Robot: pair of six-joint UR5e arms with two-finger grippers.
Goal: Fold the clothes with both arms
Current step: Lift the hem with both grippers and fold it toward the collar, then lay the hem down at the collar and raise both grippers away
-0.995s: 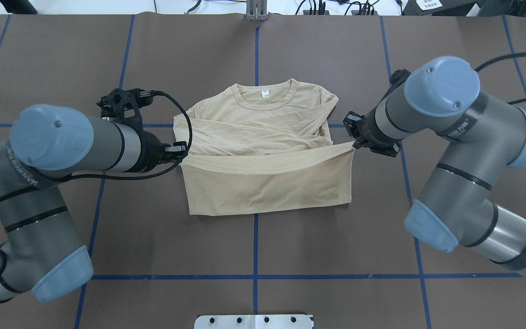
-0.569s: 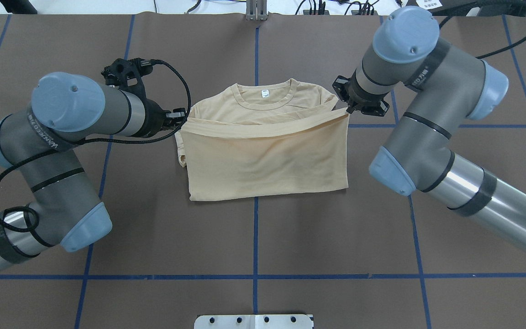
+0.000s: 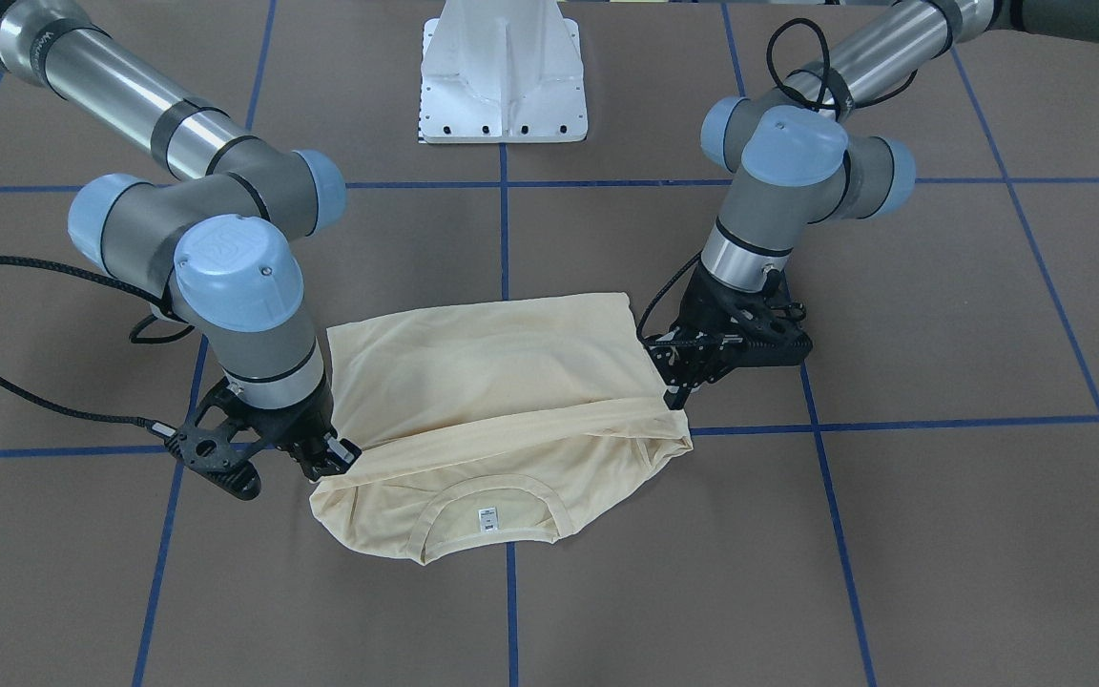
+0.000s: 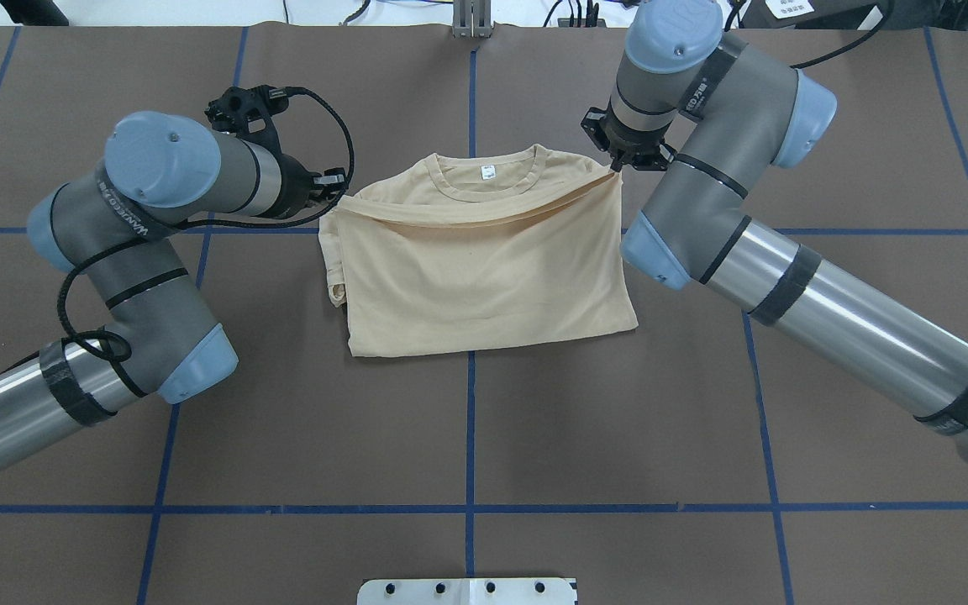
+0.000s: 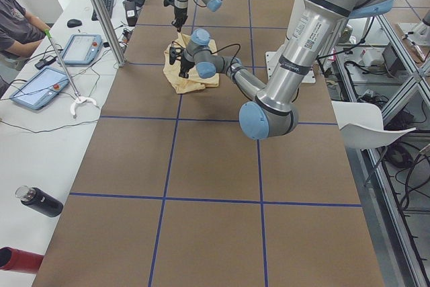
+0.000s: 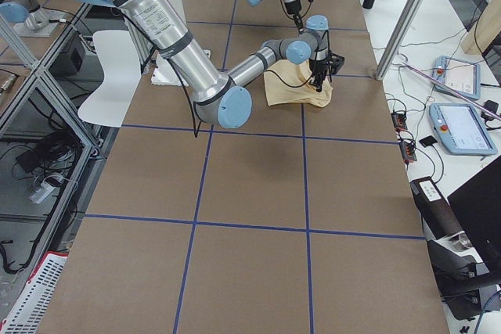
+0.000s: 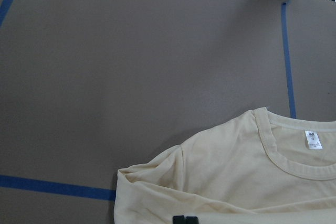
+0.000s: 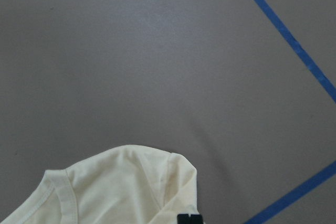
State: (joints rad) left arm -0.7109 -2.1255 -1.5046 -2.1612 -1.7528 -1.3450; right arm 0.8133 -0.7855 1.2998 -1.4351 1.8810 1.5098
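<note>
The pale cream-yellow shirt (image 4: 484, 269) lies on the brown table, collar and white neck label (image 4: 488, 173) at the far side. Its lower half is folded up over the body, the hem edge sagging just below the collar. My left gripper (image 4: 338, 190) is shut on the hem's left corner beside the left shoulder. My right gripper (image 4: 618, 167) is shut on the hem's right corner at the right shoulder. In the front-facing view the shirt (image 3: 492, 382) hangs between the left gripper (image 3: 678, 396) and the right gripper (image 3: 340, 456). A sleeve cuff (image 4: 335, 294) pokes out at the left edge.
The white pedestal base (image 3: 502, 72) stands at the near table edge, behind the shirt's fold. Blue tape lines (image 4: 470, 437) grid the brown table cover. In the exterior left view a person (image 5: 17, 28) sits beside tablets on a side bench, and a dark bottle (image 5: 40, 201) lies there.
Both grippers have carried the hem away from the robot, from the shirt's middle up to the shoulder line. The folded flap now covers the crossed sleeves.
</note>
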